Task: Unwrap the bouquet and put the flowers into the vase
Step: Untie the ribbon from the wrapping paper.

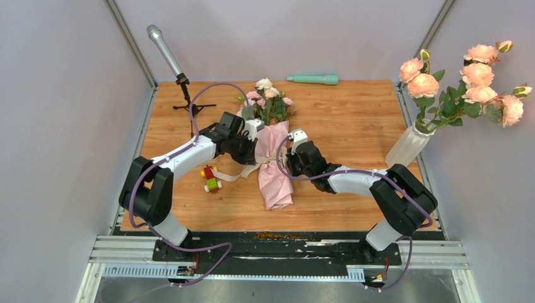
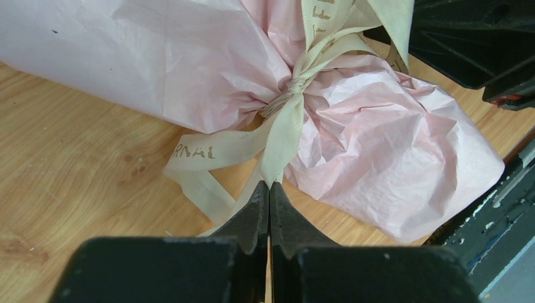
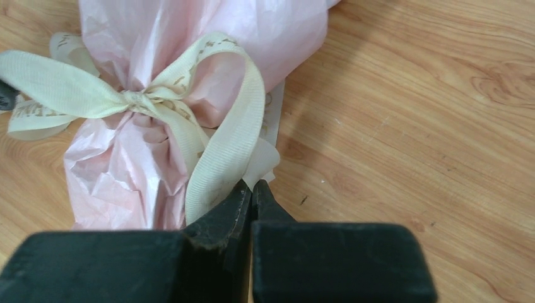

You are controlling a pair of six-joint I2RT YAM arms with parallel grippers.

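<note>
From above, the bouquet (image 1: 276,165) lies flat in the middle of the table (image 1: 353,132), its flowers (image 1: 268,98) toward the far edge and the paper tail toward the arms, so the tied waist is open to both sides. The left gripper (image 1: 252,156) and the right gripper (image 1: 287,164) meet this waist from opposite sides, probably so that each can pull one end. The vase (image 1: 407,148) stands well apart at the right edge and already holds big peach roses (image 1: 479,85). In the left wrist view, the fingers are pressed together on one strand of the cream ribbon (image 2: 284,126), which runs straight up to the knot (image 2: 291,88); the pink paper (image 2: 391,145) is bunched around it and not opened. In the right wrist view, the fingers are also together, and they seem to pinch the lower end of a ribbon loop. I judge the bow is not yet undone.
</note>
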